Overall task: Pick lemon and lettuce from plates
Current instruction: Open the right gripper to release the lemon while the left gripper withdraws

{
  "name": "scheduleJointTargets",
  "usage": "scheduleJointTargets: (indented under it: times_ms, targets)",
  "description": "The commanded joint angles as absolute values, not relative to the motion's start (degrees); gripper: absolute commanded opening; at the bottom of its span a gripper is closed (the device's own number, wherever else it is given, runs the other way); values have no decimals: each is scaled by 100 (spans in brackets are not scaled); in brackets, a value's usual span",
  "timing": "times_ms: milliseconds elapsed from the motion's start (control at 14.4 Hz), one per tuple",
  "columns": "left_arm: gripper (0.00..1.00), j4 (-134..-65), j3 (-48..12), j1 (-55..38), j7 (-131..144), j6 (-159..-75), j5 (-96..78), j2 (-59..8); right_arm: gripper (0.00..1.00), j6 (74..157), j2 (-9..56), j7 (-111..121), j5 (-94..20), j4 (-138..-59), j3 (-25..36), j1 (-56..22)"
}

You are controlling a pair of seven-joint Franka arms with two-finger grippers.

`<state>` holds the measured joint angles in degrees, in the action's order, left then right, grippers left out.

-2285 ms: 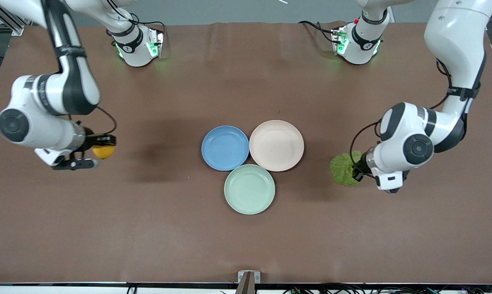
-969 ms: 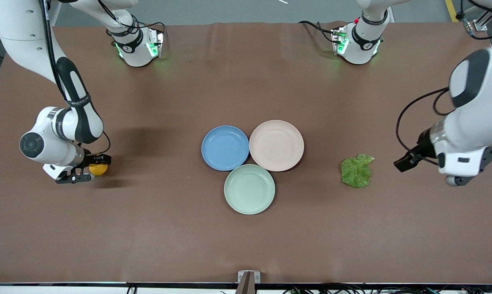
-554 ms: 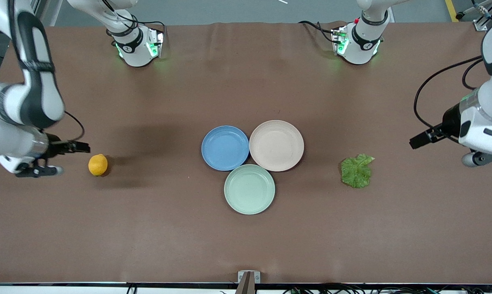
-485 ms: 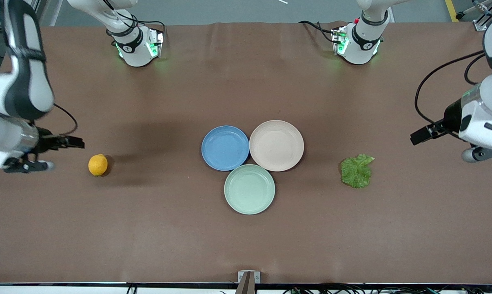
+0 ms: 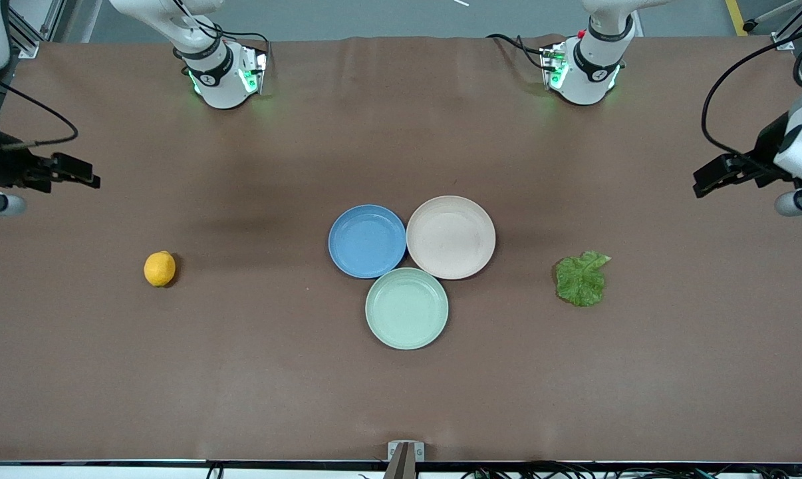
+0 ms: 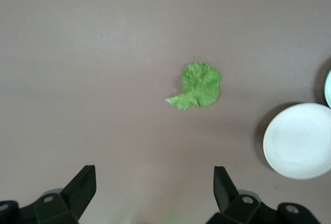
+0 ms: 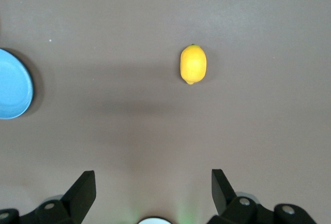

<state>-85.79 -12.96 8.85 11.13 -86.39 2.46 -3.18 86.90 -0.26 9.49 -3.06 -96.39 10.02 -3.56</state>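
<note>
Lemon (image 5: 159, 269) and lettuce (image 5: 580, 278) lie off the plates (image 5: 368, 241) toward the worktop's end edges; left gripper (image 5: 710, 179) and right gripper (image 5: 75, 174) hang spread, empty.

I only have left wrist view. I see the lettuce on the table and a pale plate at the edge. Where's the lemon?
Observer: The lemon lies on the bare table toward the right arm's end, apart from all three plates.
Operator: Anything left on the plates?
Observer: No. The blue plate, the beige-pink plate and the mint green plate hold nothing.
Operator: Right gripper holding anything?
Observer: No. The right gripper is open and empty, up over the table at its own end, with the lemon in its wrist view.
Operator: And mine?
Observer: The left gripper is open too, over the left arm's end; the lettuce lies flat, clear of it.
</note>
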Motion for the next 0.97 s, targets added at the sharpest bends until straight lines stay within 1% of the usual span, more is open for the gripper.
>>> scheduleJointTargets:
  times_ms: [0, 69, 346, 485, 623, 692, 900]
  targets:
    - [100, -8938, -486, 292, 590, -8719, 62, 70, 98, 8289, -26, 591, -10, -9019, 958, -553]
    - [100, -8938, -353, 212, 511, -8719, 35, 96, 98, 8210, -26, 363, 43, -8887, 958, -632]
    - [100, -8921, -396, 255, 536, -8719, 9, 97, 99, 8235, 61, 185, 17, -8412, 958, -659]
    - [100, -8956, -404, 229, 562, -8850, -17, 88, 100, 8331, 149, 254, 53, -8332, 967, -651]
    - [100, -9174, -517, 211, 536, -9052, -44, 149, 100, 8620, 176, 264, -8, -8332, 967, -598]
    - [100, -9193, -658, 254, 536, -9035, -35, 202, 100, 8657, 184, 264, 0, -8332, 967, -606]
    - [100, -9202, -703, 246, 519, -8921, -44, 316, 100, 8657, 246, 255, 44, -8358, 976, -598]
